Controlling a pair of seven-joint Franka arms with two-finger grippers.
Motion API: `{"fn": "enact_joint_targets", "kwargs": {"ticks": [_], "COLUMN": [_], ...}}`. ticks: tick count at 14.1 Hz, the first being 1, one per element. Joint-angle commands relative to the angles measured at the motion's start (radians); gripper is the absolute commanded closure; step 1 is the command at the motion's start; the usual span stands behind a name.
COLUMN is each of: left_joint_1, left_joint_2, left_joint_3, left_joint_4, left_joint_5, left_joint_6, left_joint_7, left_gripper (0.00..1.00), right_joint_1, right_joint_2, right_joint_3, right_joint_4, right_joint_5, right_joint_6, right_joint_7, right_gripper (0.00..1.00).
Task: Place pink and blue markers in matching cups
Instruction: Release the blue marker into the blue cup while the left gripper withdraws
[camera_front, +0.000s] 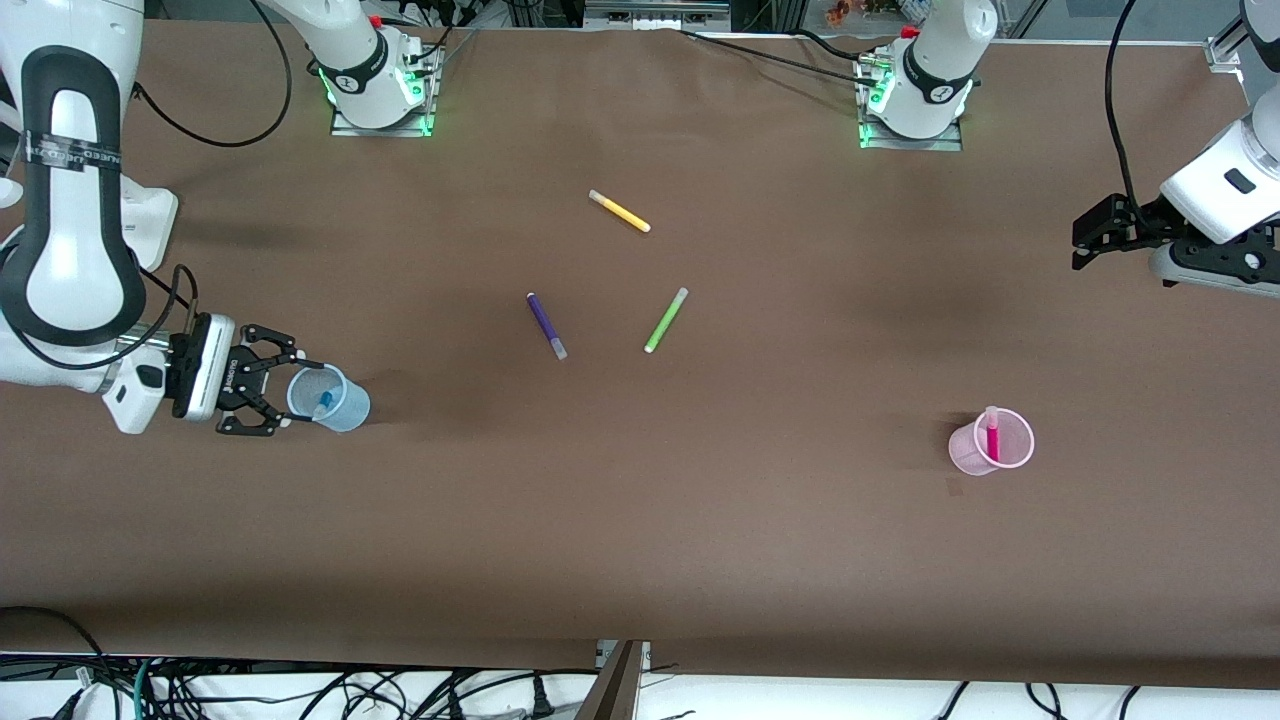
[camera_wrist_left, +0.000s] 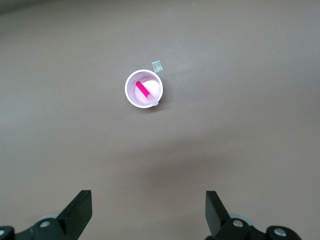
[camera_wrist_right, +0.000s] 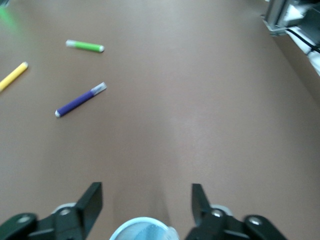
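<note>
The pale blue cup stands toward the right arm's end of the table with the blue marker inside it. My right gripper is open, its fingers either side of the cup's rim; the rim shows in the right wrist view. The pale pink cup stands toward the left arm's end with the pink marker upright in it; both show in the left wrist view. My left gripper is open and empty, high over the table's end, and waits.
A yellow pen, a purple pen and a lime-green pen lie loose mid-table; the purple pen and green pen show in the right wrist view. A small clear scrap lies beside the pink cup.
</note>
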Motion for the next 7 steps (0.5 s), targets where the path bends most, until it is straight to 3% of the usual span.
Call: {"fn": "enact_joint_targets", "kwargs": {"ticks": [1, 7], "left_joint_1": [0.005, 0.002], "left_joint_2": [-0.013, 0.01], "left_joint_3": [-0.011, -0.013], "left_joint_4": [0.004, 0.01], "left_joint_5": [0.012, 0.003], "left_joint_6": [-0.015, -0.015], "left_joint_7": [0.009, -0.008], "left_gripper": [0.0, 0.0], "right_joint_1": [-0.007, 0.0], "right_joint_2": [-0.001, 0.002], "right_joint_3": [0.008, 0.015], "right_joint_4": [0.05, 0.226], "right_joint_5": [-0.024, -0.292], "right_joint_6": [-0.029, -0.127], "right_joint_7": [0.211, 0.905], "right_gripper": [0.0, 0.0]}}
